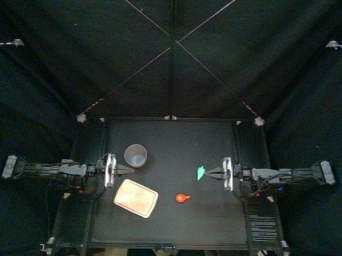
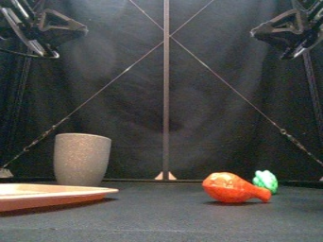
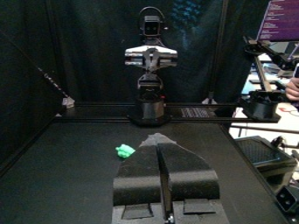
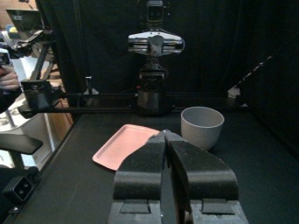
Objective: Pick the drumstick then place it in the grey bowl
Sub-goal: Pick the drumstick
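The drumstick is red-orange and lies on the table near the middle front, right of the pink tray. The tall grey speckled cup stands upright behind the tray. My left gripper rests at the table's left side, shut and empty, above the tabletop. Opposite it at the right side, my right gripper is also shut and holds nothing. Neither gripper touches the drumstick.
A small green toy lies behind and right of the drumstick, close to the right gripper. The tray carries nothing.
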`<state>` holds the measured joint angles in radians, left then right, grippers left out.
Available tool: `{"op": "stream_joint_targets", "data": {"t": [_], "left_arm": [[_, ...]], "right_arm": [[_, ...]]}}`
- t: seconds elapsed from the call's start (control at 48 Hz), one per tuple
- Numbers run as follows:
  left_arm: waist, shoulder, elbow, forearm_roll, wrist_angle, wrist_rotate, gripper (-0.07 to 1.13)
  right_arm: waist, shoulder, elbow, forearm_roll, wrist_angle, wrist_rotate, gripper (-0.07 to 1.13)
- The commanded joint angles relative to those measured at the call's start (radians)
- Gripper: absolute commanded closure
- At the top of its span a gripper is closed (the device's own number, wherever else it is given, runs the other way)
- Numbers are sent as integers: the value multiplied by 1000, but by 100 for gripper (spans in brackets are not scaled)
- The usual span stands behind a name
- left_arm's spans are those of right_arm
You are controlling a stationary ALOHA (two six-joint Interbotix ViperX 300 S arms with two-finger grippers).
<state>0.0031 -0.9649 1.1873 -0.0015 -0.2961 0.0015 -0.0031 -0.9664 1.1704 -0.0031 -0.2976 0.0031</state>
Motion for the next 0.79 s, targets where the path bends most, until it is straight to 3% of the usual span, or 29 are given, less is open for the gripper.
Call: {"op": "stream_joint_targets", "data": {"t": [0.021, 0.25, 0.5, 0.625, 0.792], "left_arm": [[14, 31, -18, -2, 2, 3, 105], [28, 58, -8, 0, 2, 5, 105], [54, 84, 5, 3, -17, 5, 105], [54, 89, 5, 5, -23, 5, 105], [54, 89, 5, 5, -23, 3, 105]], "right_arm": [[6, 64, 0, -9, 28, 0, 102], [15, 267, -37, -12, 210, 3, 102], [94, 469, -120, -11, 321, 3, 98], [135, 531, -149, -5, 321, 6, 80], [141, 600, -192, 78, 308, 37, 33]]}}
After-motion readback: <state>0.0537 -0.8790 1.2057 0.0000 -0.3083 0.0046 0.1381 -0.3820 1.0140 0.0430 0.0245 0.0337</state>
